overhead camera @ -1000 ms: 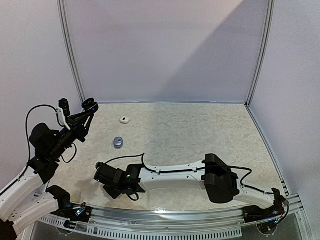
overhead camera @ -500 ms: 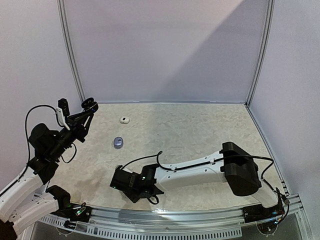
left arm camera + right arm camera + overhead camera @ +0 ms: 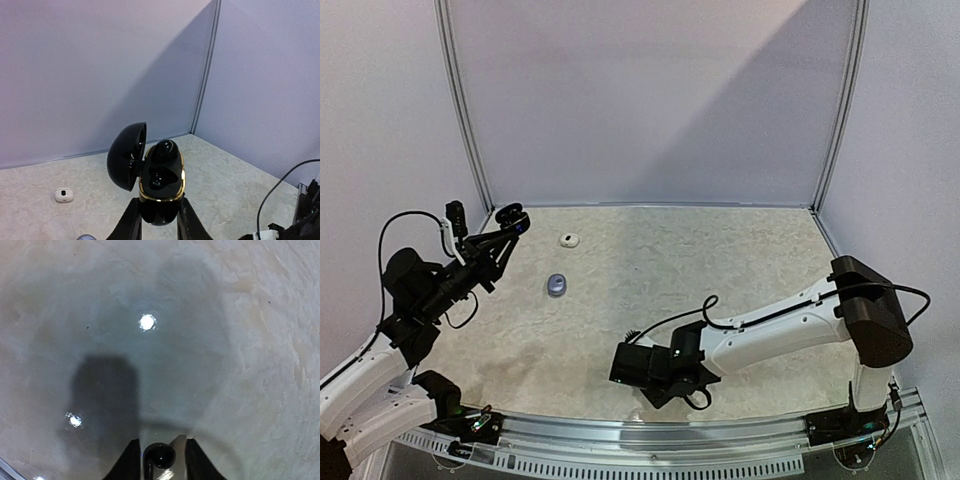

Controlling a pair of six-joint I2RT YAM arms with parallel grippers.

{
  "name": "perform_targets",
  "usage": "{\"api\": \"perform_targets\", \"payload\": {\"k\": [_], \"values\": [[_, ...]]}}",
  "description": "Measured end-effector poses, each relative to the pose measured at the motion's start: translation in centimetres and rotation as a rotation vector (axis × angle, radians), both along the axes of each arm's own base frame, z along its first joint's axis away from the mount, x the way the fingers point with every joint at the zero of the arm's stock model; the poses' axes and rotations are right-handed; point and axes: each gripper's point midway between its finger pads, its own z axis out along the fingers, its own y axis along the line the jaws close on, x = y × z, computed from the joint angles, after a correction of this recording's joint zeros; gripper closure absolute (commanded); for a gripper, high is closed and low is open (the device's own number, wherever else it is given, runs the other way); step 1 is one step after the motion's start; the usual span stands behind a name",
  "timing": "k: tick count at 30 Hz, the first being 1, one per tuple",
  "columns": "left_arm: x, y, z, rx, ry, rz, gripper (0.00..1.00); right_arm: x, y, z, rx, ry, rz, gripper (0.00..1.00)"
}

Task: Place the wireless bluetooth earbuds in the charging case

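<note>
Separation between earbud and case is the governing finding. The right gripper [image 3: 160, 453] is opening around a small, glossy black earbud [image 3: 160, 457], low over the near-centre part of the table [image 3: 740, 250].

The left gripper [image 3: 159, 204] is clamped on the lower body of the black, gold-rimmed charging case [image 3: 162, 172]. It holds the case aloft over the table's far-left area, with the lid [image 3: 126, 156] swung open to one side. The upper socket appears to hold a second earbud [image 3: 164, 149]. The lower socket [image 3: 155, 179] looks vacant, though detail there is dark.

In the overhead view the case lies well apart from the right gripper: to its left, farther back and higher. The case's long axis runs out along the left fingers, and its open face is turned toward the left wrist camera.

Judgement: the right arm is the carrier and must travel up and left to meet that open face. Stem orientation of the earbud at the right gripper cannot be made out.
</note>
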Motion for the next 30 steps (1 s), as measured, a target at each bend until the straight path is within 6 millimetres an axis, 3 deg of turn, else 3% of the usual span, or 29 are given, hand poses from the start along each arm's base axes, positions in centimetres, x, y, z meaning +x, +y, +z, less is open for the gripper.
{"api": "perform_targets", "payload": {"k": [4, 8, 12, 16, 22, 30], "values": [[-0.3, -1.4, -1.0, 0.006, 0.038, -0.073, 1.0, 0.7, -0.3, 0.6, -0.02, 0.053, -0.009, 0.37], [-0.4, -1.9, -1.3, 0.011, 0.051, -0.099, 1.0, 1.8, 1.8, 3.1, 0.009, 0.083, 0.009, 0.27], [-0.6, -2.0, -1.3, 0.011, 0.051, -0.109, 1.0, 3.1, 4.6, 6.4, 0.073, 0.112, 0.027, 0.26], [-0.6, -2.0, -1.3, 0.011, 0.051, -0.112, 1.0, 5.1, 5.2, 8.3, 0.096, 0.216, -0.108, 0.33], [-0.6, -2.1, -1.4, 0.012, 0.053, -0.112, 1.0, 6.2, 1.5, 5.6, 0.027, 0.369, -0.407, 0.37], [-0.6, -2.1, -1.4, 0.012, 0.052, -0.115, 1.0, 2.9, 0.5, 2.3, -0.024, 0.523, -0.53, 0.42]]}}
